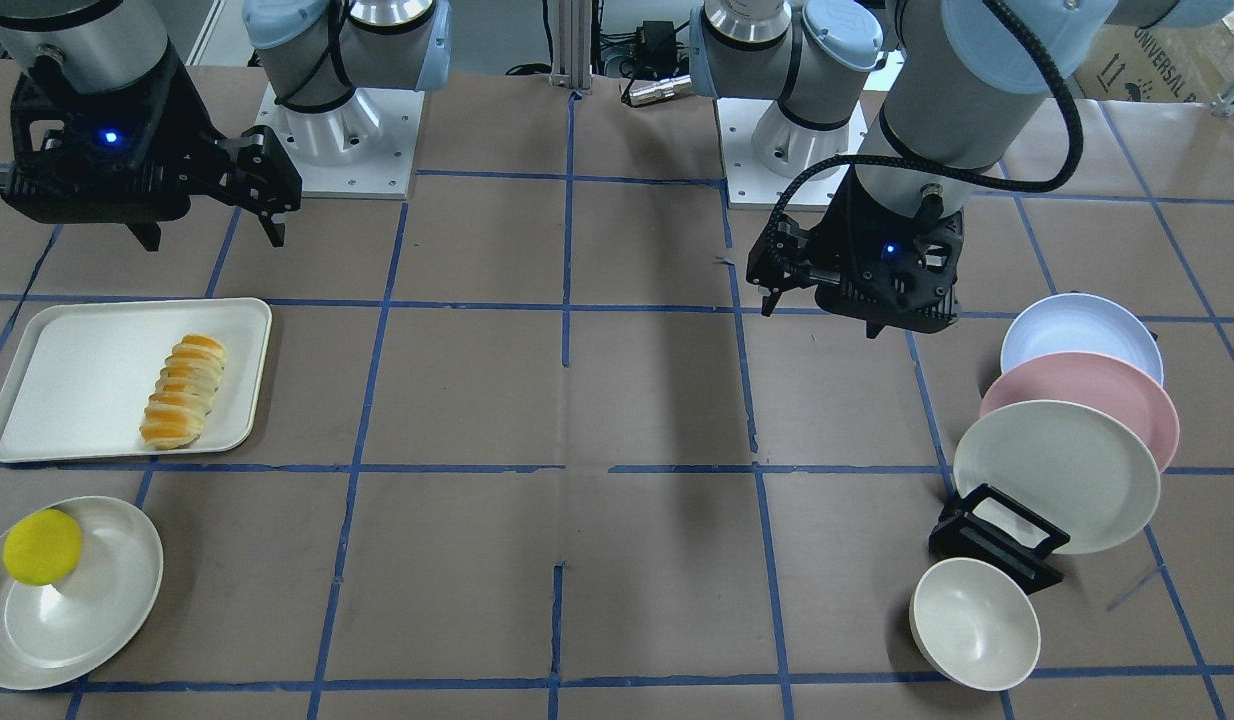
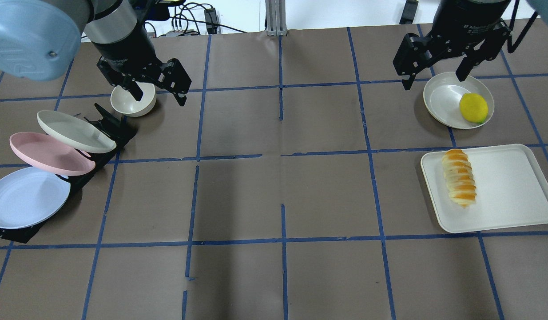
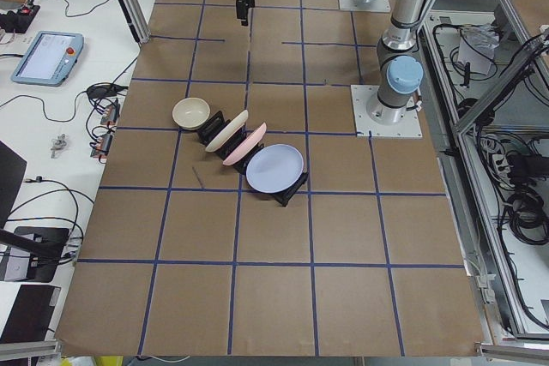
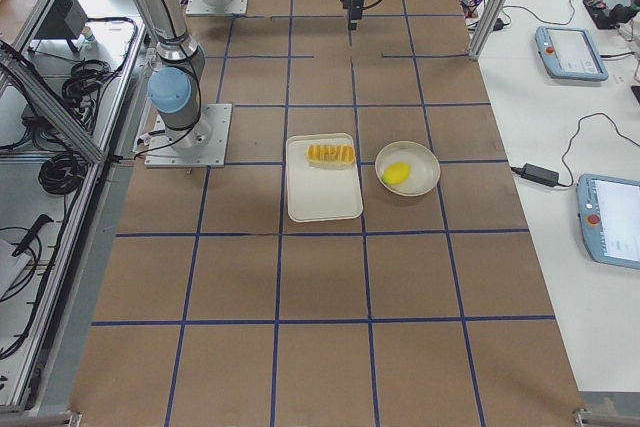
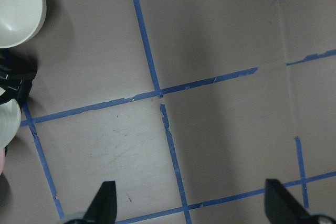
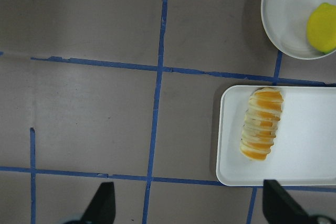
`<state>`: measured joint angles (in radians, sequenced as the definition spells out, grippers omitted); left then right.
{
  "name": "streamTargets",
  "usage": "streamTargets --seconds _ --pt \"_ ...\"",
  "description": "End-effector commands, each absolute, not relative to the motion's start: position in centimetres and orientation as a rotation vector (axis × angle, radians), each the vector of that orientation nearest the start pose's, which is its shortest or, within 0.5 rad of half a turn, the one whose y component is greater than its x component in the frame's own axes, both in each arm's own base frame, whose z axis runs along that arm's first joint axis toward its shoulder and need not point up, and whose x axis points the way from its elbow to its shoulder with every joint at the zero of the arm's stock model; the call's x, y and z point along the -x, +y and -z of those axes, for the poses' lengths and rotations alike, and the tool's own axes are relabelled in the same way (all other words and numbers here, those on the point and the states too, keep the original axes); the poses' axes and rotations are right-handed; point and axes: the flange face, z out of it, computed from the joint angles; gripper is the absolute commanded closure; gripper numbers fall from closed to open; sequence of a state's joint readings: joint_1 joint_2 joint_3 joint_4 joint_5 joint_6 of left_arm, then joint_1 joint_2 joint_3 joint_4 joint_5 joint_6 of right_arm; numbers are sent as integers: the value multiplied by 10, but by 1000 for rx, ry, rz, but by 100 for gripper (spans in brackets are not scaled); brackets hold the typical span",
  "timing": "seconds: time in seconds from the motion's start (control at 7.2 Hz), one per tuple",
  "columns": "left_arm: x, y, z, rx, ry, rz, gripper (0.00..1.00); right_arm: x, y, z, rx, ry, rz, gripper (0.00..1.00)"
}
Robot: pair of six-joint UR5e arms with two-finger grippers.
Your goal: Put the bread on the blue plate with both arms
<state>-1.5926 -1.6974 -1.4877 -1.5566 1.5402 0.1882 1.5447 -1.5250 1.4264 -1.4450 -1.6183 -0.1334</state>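
Starting, the open right gripper [image 2: 434, 79] should lower to the bread [image 2: 459, 183] beside it, the open left gripper [image 2: 160, 98] fetch the blue plate [image 2: 25, 202].

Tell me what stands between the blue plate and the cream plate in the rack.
The pink plate leans in the black rack between the blue plate and the cream plate. Nothing else sits between them, as the overhead view shows.
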Motion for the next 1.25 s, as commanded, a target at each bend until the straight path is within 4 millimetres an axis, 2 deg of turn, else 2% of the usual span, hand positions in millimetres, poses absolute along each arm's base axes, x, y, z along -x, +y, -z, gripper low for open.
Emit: streamTargets --seconds 0.0,0.42,0.56,0.69,0.83,0.97,1.11 --pt "143 -543 -468 -335 3158 -29 0 -115 -510 -523 172 3182 -50 0" --pt "134 -545 -474 -368 3149 -12 0 -115 -511 -519 177 3180 -65 0" --pt "110 -547 -477 -394 3139 -11 0 -112 -512 -517 163 3179 -67 0" --pt "53 -548 -484 -518 3120 -7 0 -104 -514 -513 158 3179 -87 0" --pt "-20 -540 -486 -491 3145 -49 0 -76 -516 -499 163 3192 -135 0" --pt "-95 -527 -482 -493 3172 -82 0 -29 -518 -476 153 3175 -197 0" --pt "-175 -507 -480 -617 3173 -49 0 24 -516 -450 142 3141 -205 1"
